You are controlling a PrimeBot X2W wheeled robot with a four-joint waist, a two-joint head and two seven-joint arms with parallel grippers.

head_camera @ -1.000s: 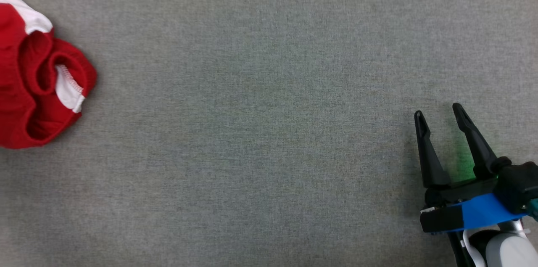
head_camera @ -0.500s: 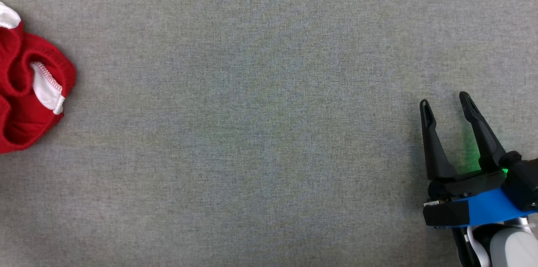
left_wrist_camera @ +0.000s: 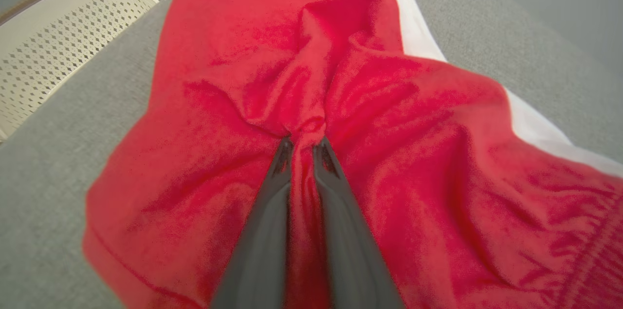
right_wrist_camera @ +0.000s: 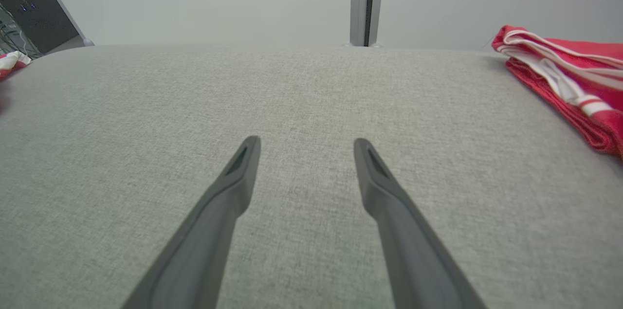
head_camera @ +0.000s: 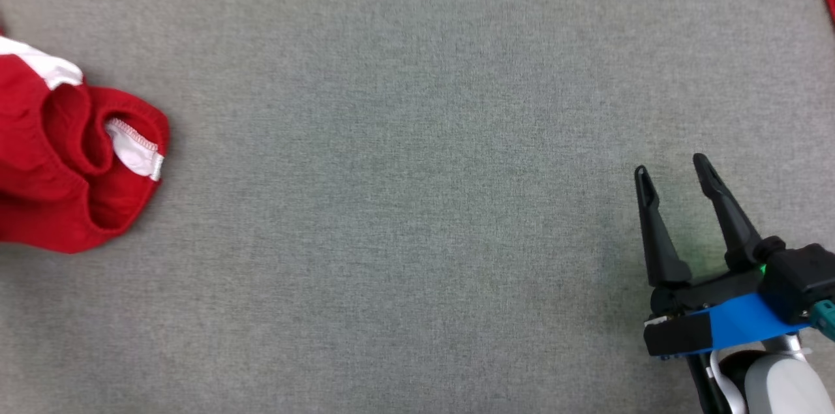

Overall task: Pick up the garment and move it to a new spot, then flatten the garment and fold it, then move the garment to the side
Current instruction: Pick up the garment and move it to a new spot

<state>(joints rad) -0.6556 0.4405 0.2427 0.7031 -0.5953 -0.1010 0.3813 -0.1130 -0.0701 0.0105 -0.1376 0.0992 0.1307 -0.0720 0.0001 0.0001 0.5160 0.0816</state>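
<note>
Though crumpled, garment (left_wrist_camera: 428,153) in left pincer (left_wrist_camera: 302,143).

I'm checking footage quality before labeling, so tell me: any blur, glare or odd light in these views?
Head view: even, soft light, with a green glow on the table by the right end effector. Left wrist view: the garment and left end effector look soft. Right wrist view: sharp, but the table's far edge bows.

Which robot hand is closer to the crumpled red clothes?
Left. The left gripper pinches the crumpled red garment; the right gripper hangs open, far across the grey surface.
</note>
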